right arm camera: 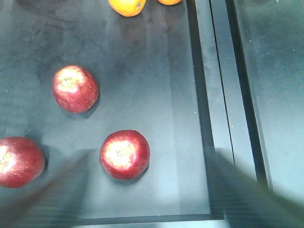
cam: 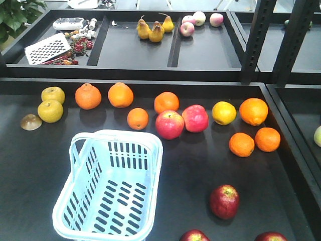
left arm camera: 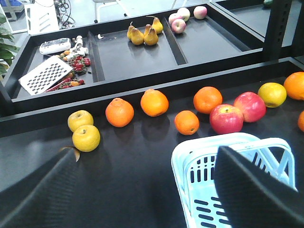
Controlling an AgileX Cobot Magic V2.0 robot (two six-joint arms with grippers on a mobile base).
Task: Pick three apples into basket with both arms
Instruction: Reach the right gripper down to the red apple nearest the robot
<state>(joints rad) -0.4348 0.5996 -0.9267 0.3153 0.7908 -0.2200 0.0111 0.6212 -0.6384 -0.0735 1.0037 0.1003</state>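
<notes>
Approaching stage, nothing picked yet: the basket (cam: 118, 134) stands empty on the black table (cam: 190, 170), and all three dark red apples lie loose to its right, near the table's front edge and well apart from it. In the right wrist view they are the middle apple (right arm camera: 124, 154), the upper apple (right arm camera: 76, 89) and the left-edge apple (right arm camera: 19, 161), none touching each other.

The right gripper (right arm camera: 151, 164) hovers over them with its jaws spread wide and holding nothing; the middle apple sits just ahead of the gap. The next move, I judge, is to centre on that apple, descend and close, then carry it left over the basket. The left gripper (left arm camera: 145, 159) is also wide and empty, and hangs beside the basket's near rim. It would have to cross over to reach an apple.

Counts:
- 3 dark red apples, 0 in the basket
- 1 basket
- 2 bigger pinkish-red apples (cam: 169, 124)
- 7 oranges (cam: 120, 95)
- 2 yellow-green round fruits (cam: 50, 111)
- 1 yellow round fruit (cam: 223, 113)
- Back tray: yellow pears (cam: 156, 32), three or four, overlapping
- Back tray: pale pink apples (cam: 216, 19), at least three
</notes>
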